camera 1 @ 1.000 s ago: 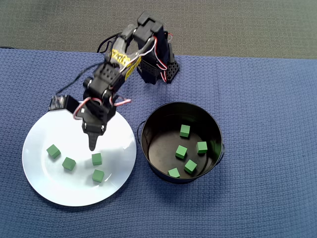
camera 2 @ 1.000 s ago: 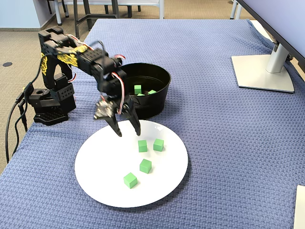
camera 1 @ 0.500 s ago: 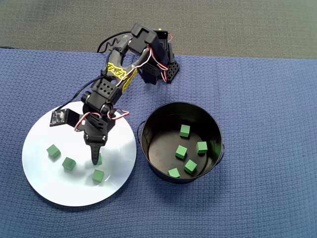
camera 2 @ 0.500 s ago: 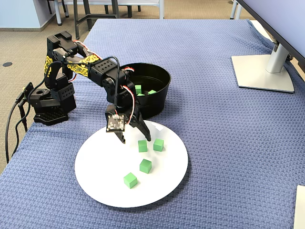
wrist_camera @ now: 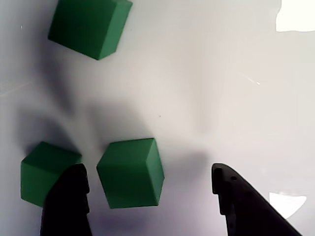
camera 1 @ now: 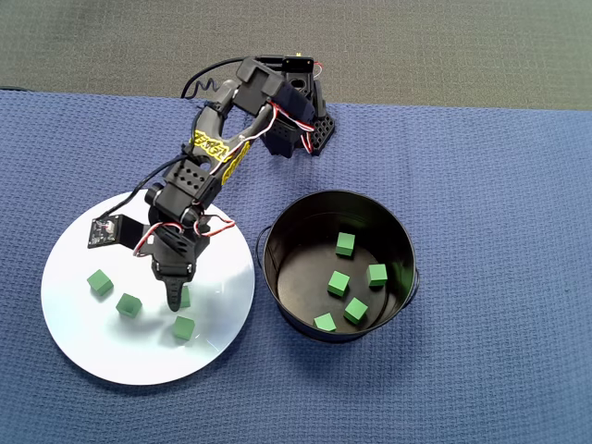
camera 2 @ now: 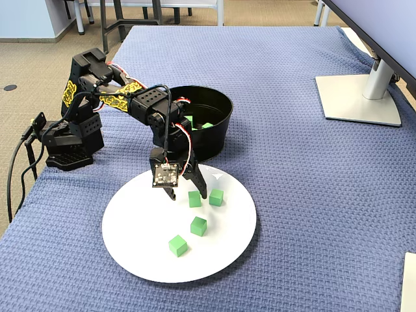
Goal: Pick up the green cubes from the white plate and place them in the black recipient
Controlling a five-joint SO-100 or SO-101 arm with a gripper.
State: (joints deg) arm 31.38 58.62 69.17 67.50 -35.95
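- Matt green cubes (camera 2: 194,199) sit on a glossy, smooth white plate (camera 2: 136,247) that mirrors overhead light.
- The black recipient (camera 1: 400,246) looks like metal, its dark inside shiny.
- A rough, woven blue cloth (camera 2: 312,195) covers the surface.
- The claw (wrist_camera: 150,204) shows matt black plastic fingers (wrist_camera: 66,204).

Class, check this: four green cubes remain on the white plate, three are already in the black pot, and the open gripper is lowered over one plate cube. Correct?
One error: the pot holds five cubes, not three, as the overhead view shows. Four on the plate and the open gripper over a plate cube stand.
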